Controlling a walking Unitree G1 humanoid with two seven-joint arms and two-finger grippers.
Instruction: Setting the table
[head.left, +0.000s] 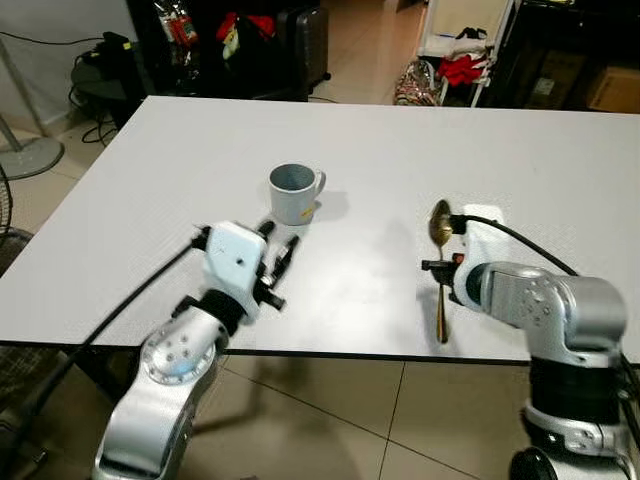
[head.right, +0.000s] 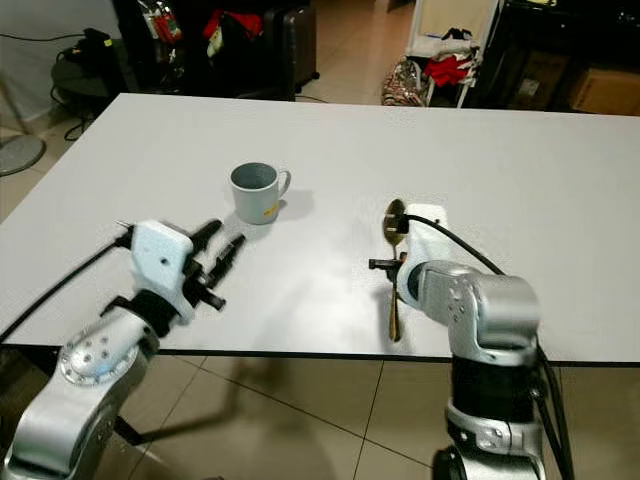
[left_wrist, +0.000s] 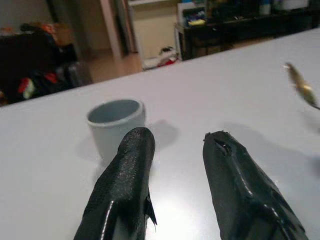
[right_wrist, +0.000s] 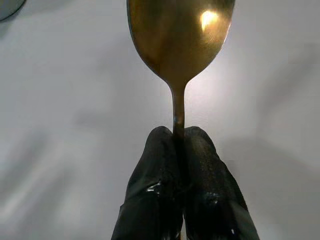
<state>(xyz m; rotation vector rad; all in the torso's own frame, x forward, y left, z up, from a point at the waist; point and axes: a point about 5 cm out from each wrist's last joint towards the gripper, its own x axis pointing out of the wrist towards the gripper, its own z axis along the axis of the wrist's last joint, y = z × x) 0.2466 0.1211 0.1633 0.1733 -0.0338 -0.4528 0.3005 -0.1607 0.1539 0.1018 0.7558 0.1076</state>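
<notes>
Right wrist view: spoon pinched at the neck

Right hand (right_wrist: 179, 137) grips a glossy brass-gold spoon (right_wrist: 179, 45) between its pebbled black fingers (right_wrist: 152, 170), just below the oval bowl. The spoon sits over the matte white tabletop (head.left: 150, 200), slim handle reaching toward the near edge. A smooth grey mug (head.left: 293, 192) stands just beyond the left hand (head.left: 280, 258), whose fingers are spread.

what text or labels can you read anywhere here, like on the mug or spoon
None can be read.
The mug has a small yellow mark low on its side, too small and blurred to tell if it is text.
The spoon shows a plain gold surface, no engraving visible.
</notes>
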